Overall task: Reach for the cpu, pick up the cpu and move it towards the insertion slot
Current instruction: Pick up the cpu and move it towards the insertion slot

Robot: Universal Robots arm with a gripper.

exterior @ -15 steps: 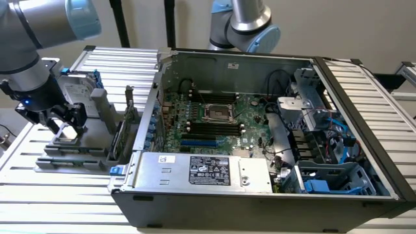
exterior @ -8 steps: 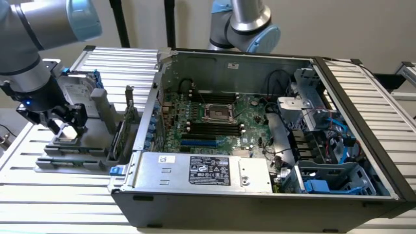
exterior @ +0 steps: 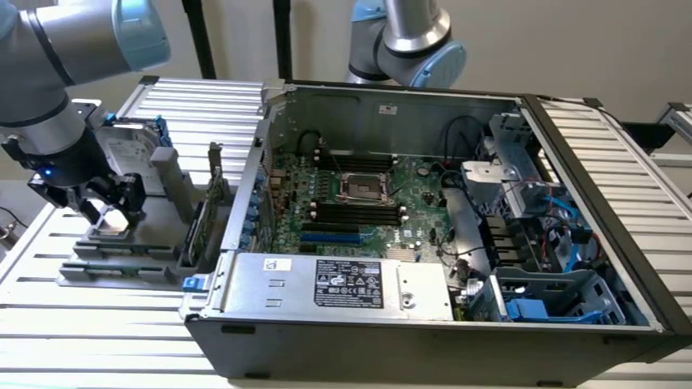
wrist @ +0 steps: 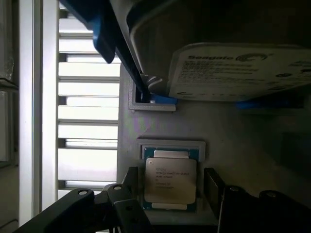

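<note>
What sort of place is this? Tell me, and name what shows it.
Probably a robotics lab bench for computer assembly: an open computer case with its motherboard exposed, and a robot gripper straddling a cpu in a gray holder.

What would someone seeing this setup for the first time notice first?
The open computer case dominates the exterior view, its motherboard bared with the insertion slot near the middle. At that view's left, the end effector hangs over a grey holder tray, and the wrist view shows its open fingers either side of the cpu, near a Seagate-labelled hard drive.
</note>
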